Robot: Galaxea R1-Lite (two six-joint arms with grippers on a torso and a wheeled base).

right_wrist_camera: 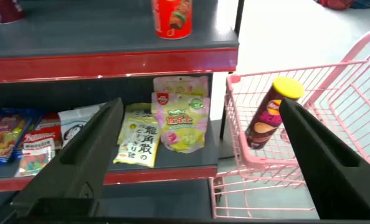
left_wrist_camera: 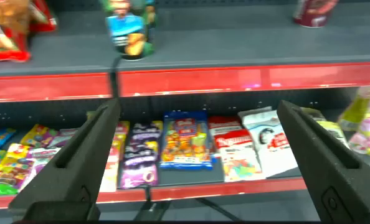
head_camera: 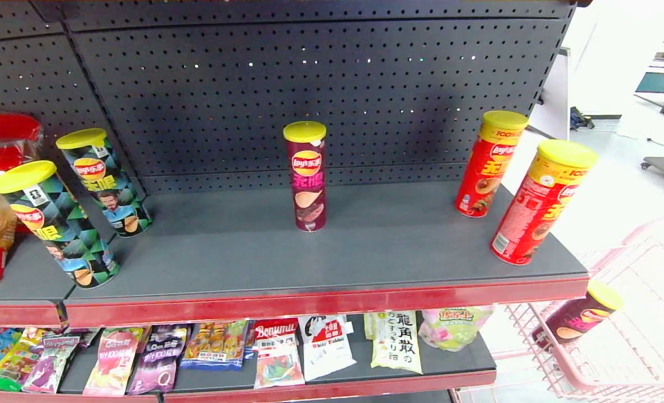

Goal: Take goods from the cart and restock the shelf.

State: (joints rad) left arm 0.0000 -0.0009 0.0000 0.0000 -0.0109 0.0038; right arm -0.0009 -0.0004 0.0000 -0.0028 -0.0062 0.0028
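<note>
Maroon with a yellow plastic lid, a cylindrical cardboard crisp canister (head_camera: 579,318) lies tilted, lid uppermost, inside the pink wire shopping cart (head_camera: 569,369) that is parked just beside the right end of the dark grey shelf with its red front edge (head_camera: 320,302). By the look of it the tube is light and stiff but thin-walled, so a hard squeeze could dent it. Its glossy round side may slip or roll. The safest hold is probably across the middle of the body, away from the lid, which could pop off

The right gripper (right_wrist_camera: 203,177) hangs at the height of the lower shelf with its black fingers (right_wrist_camera: 79,168) spread wide and nothing between them. It is well apart from the canister, which shows beyond them through the cart's wire. The left gripper (left_wrist_camera: 200,177) is equally wide open and empty, and faces the row of colourful snack packets (head_camera: 278,352) on the lower shelf

Up on the shelf a matching maroon canister (head_camera: 306,176) stands upright in the middle. Two red canisters (head_camera: 489,163) stand to its right and two green-and-black canisters (head_camera: 106,182) to its left. The place next to its twin looks the likely spot for the one in the cart
</note>
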